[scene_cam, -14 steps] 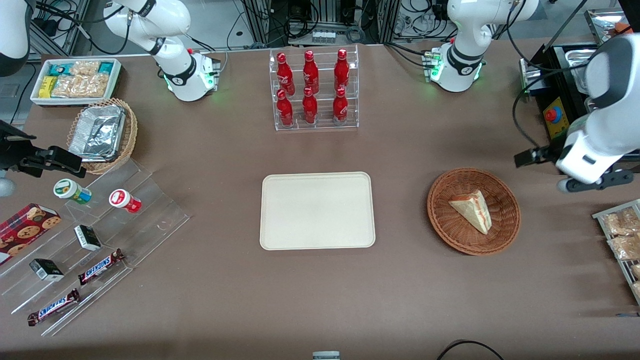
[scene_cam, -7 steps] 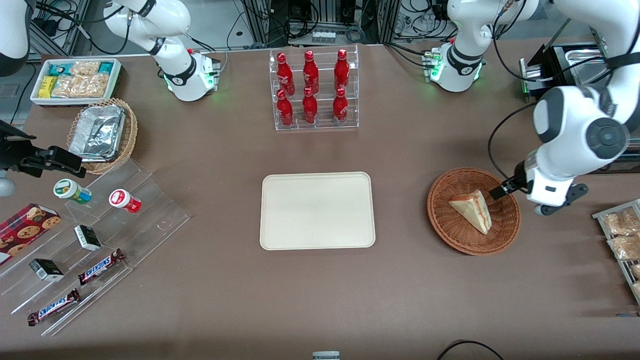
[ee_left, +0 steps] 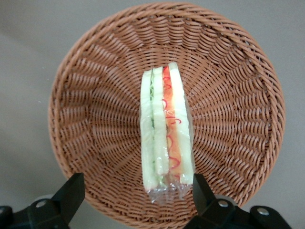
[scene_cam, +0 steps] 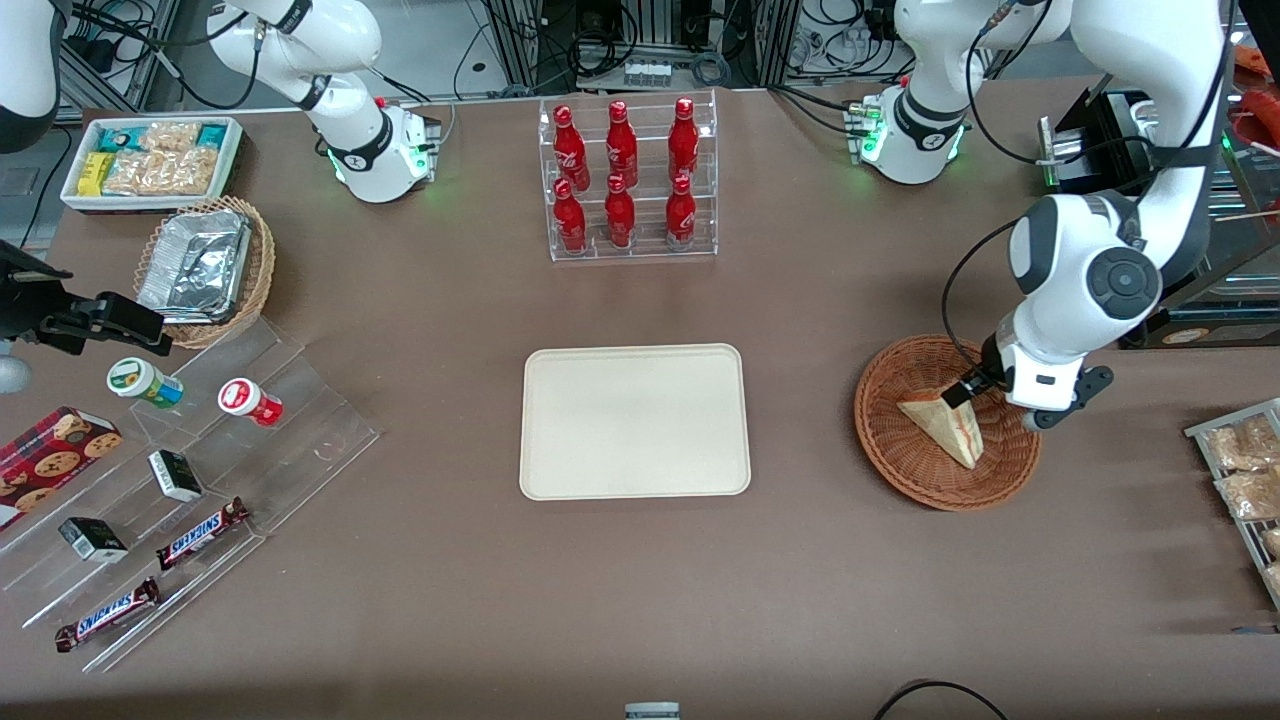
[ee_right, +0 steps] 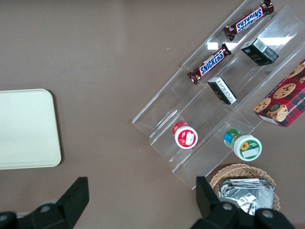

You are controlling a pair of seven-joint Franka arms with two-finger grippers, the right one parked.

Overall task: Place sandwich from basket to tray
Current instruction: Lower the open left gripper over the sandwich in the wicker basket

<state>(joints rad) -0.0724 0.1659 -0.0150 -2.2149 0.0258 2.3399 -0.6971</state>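
The sandwich [scene_cam: 945, 425], a wrapped pale wedge with red and green filling, lies in the reddish-brown wicker basket [scene_cam: 900, 470] toward the working arm's end of the table. My left gripper [scene_cam: 975, 397] hangs open well above the sandwich, over the basket's rim. In the left wrist view the sandwich [ee_left: 167, 133] lies lengthwise in the basket [ee_left: 95, 95], and the gripper's open fingers show to either side of its wrapped end, well above it. The cream tray [scene_cam: 634, 421] sits bare at mid-table, beside the basket; its corner [ee_right: 26, 129] shows in the right wrist view.
A clear rack of red bottles [scene_cam: 630, 180] stands farther from the front camera than the tray. A stepped acrylic stand with snacks [scene_cam: 180, 480], a tan basket of foil trays [scene_cam: 205, 265] and a white bin [scene_cam: 150, 160] lie toward the parked arm's end. Packets on a rack [scene_cam: 1245, 480] sit near the basket.
The left arm has swung in from the table's end. Its gripper has come over the basket rim and down, but is still well above the sandwich. The sandwich has not moved.
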